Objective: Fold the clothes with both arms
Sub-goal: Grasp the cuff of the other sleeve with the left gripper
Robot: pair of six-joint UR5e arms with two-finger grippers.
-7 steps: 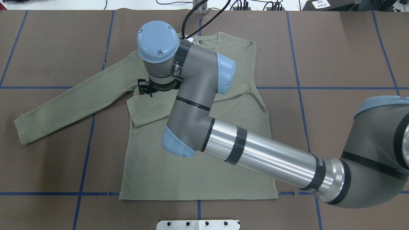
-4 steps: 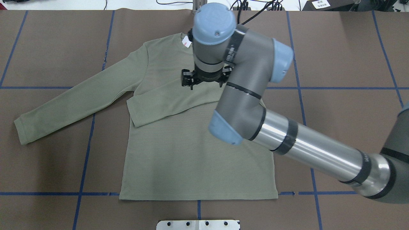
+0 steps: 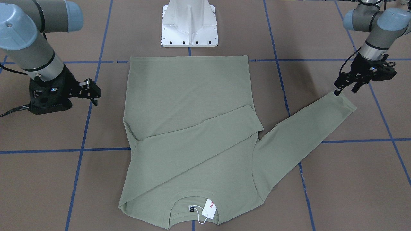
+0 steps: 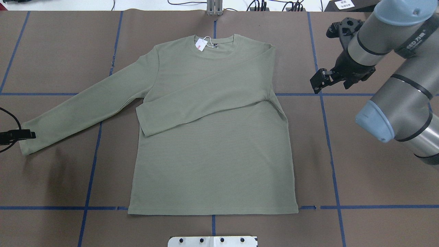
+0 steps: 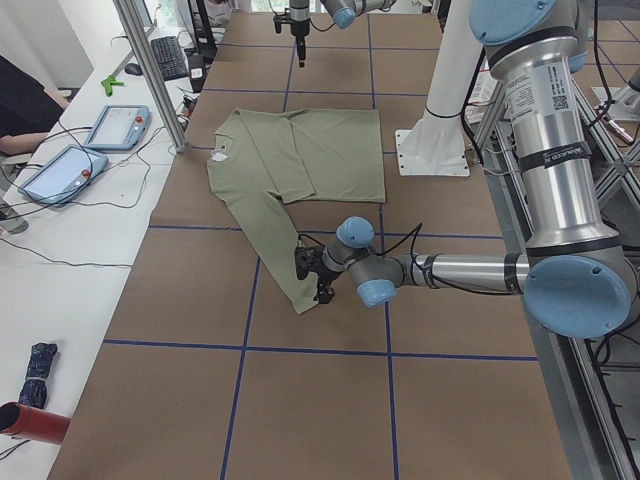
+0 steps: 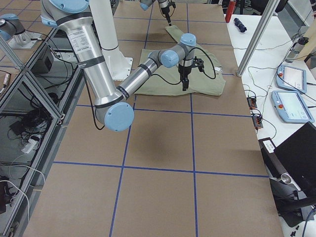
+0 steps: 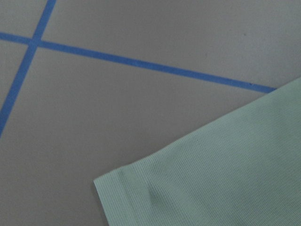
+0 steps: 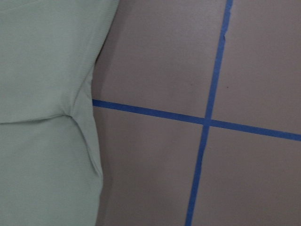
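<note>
Left gripper, jaws apart, just beside cuff | overhead view: unfolded sleeve runs from there toward 2 o'clock | right gripper, jaws likewise spread, well apart.

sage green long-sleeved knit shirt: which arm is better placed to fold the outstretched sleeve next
Left. The left black gripper hangs at the outstretched sleeve's cuff; the right black gripper is off the other side of the shirt, past the already folded sleeve.

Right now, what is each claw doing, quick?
Left gripper: open, empty, at the sleeve cuff.
Right gripper: empty; open.
</note>
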